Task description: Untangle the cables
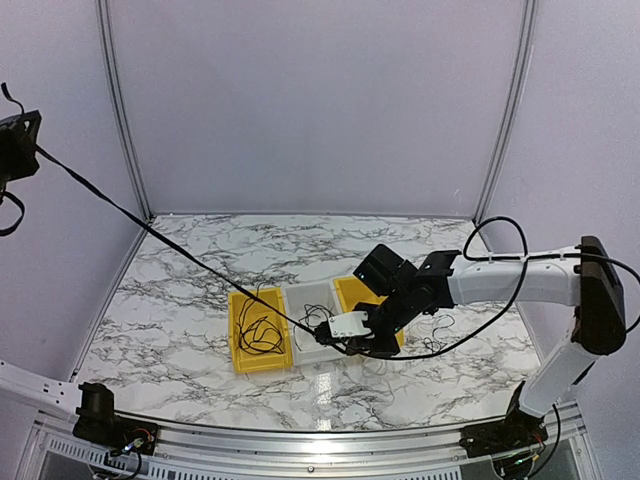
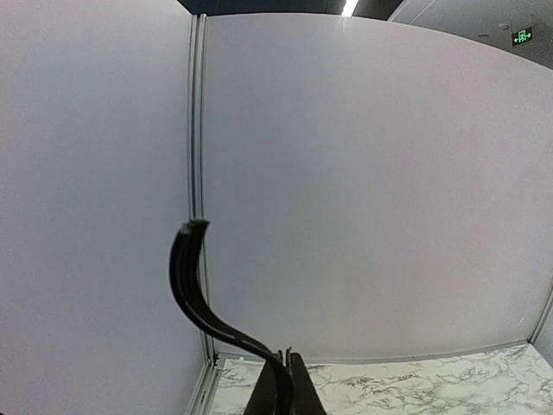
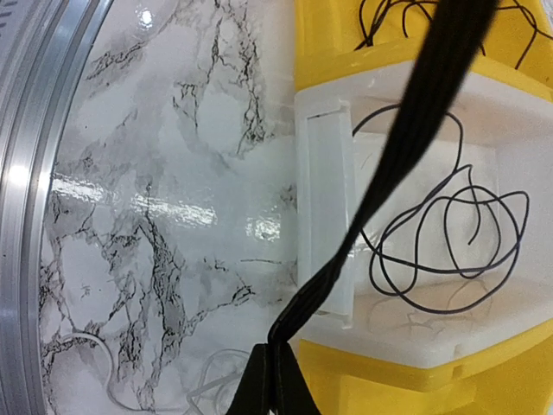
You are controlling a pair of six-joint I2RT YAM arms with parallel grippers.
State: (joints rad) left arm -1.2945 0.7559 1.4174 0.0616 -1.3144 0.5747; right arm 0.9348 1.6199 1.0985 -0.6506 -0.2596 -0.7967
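High at the far left, the left tool [image 1: 22, 145] hangs well above the surface [image 1: 180, 310], its jaws clamped on one end of a flat black cable [image 1: 170, 245] — in the wrist view that end curls up past the tool. The cable runs taut down and rightward over the left yellow bin [image 1: 262, 365], which holds a tangle of thin black cables [image 1: 258, 330]. At the white bin [image 1: 310, 297], with several thin black loops [image 3: 449, 233] inside, the right tool [image 1: 335, 338] pinches the cable's other end — jaws closed tight. Beyond the right yellow bin [image 1: 350, 292], more thin wires [image 1: 435, 325] lie on the marble.
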